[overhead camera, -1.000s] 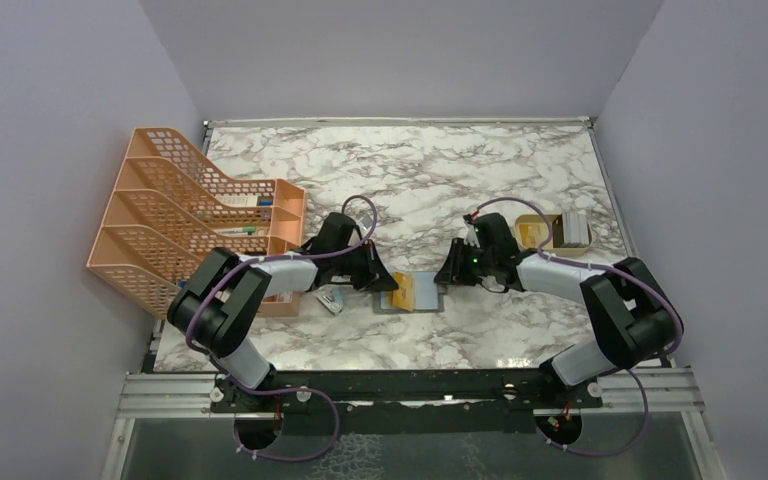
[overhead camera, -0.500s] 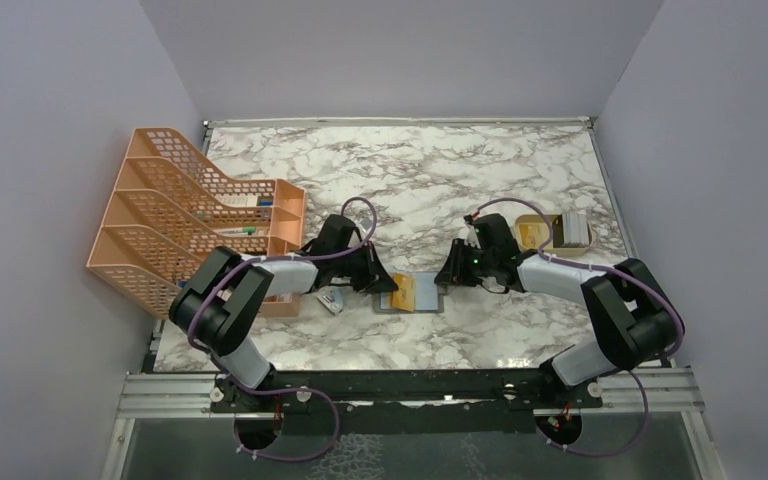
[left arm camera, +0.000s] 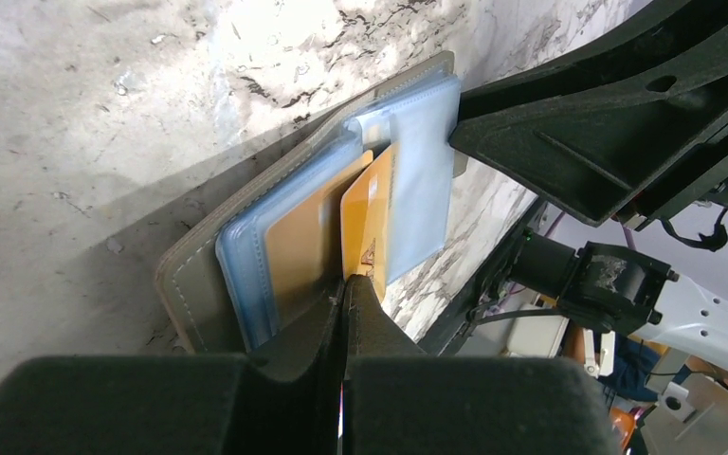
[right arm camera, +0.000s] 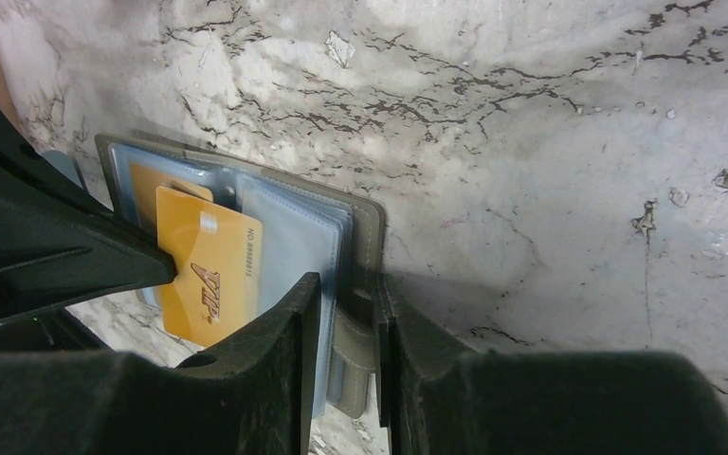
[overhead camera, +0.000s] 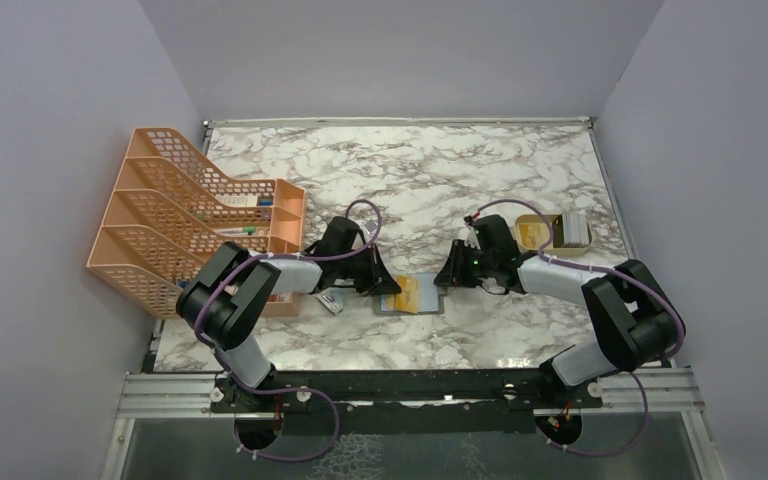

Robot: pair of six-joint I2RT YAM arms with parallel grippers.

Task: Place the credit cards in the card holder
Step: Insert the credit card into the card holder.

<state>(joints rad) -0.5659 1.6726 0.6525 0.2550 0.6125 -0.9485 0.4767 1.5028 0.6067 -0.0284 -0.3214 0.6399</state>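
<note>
The grey card holder lies open on the worktop. Our left tool is clamped on a gold credit card over its blue pockets, and our right tool is part open at its right edge.

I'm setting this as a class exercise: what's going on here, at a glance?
The left gripper pinches a gold card, holding it on edge over the open wallet. The right gripper is part open at the wallet's edge. A second card already sits in a pocket.
</note>
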